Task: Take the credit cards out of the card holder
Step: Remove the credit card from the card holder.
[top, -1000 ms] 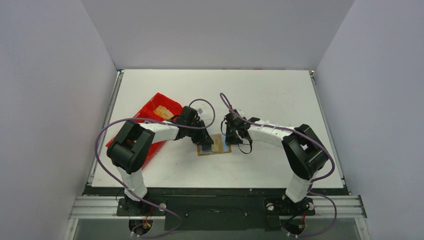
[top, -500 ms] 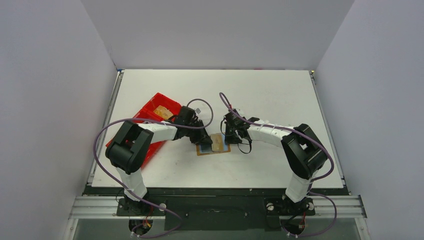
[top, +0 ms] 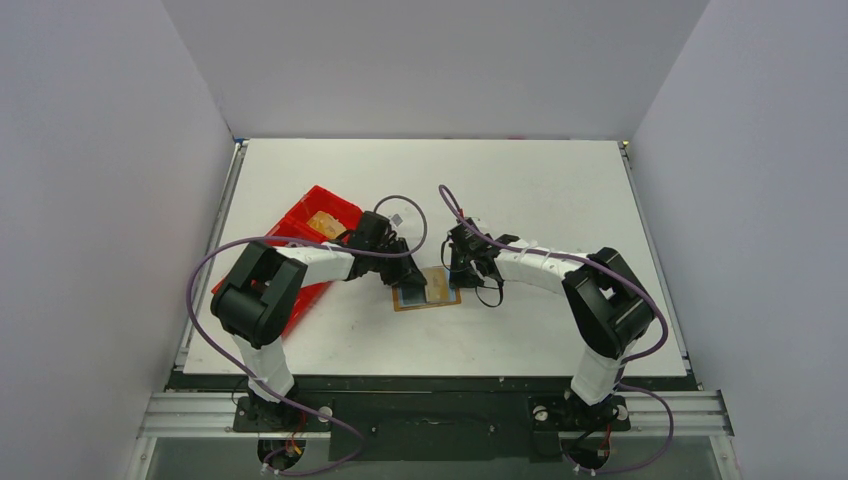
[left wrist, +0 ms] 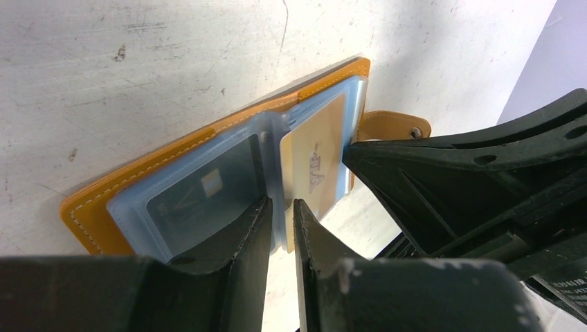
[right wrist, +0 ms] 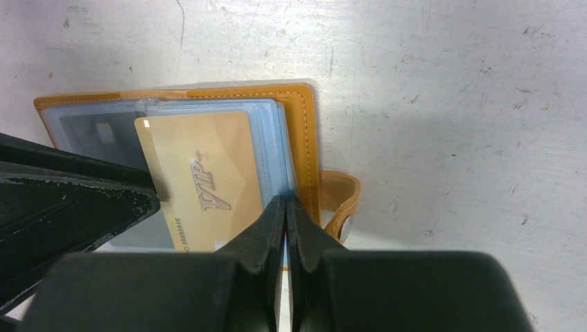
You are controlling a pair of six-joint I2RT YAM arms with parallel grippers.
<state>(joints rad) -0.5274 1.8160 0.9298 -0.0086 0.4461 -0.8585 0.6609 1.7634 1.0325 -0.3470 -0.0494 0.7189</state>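
card holder [left wrist: 97,207]: open flat on the white table [left wrist: 138,69], lying from 8 to 1 o'clock
gold card [left wrist: 315,159]: part out of the clear sleeves [left wrist: 201,197]
left gripper [left wrist: 280,204]: 6 o'clock, jaws slightly apart, sleeve fold between
right gripper [left wrist: 360,155]: 3 o'clock, tip at holder's edge

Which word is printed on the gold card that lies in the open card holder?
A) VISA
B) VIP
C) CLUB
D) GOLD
B: in the right wrist view the letters "VIP" run across the gold card, which sits in the clear sleeves of the tan card holder.
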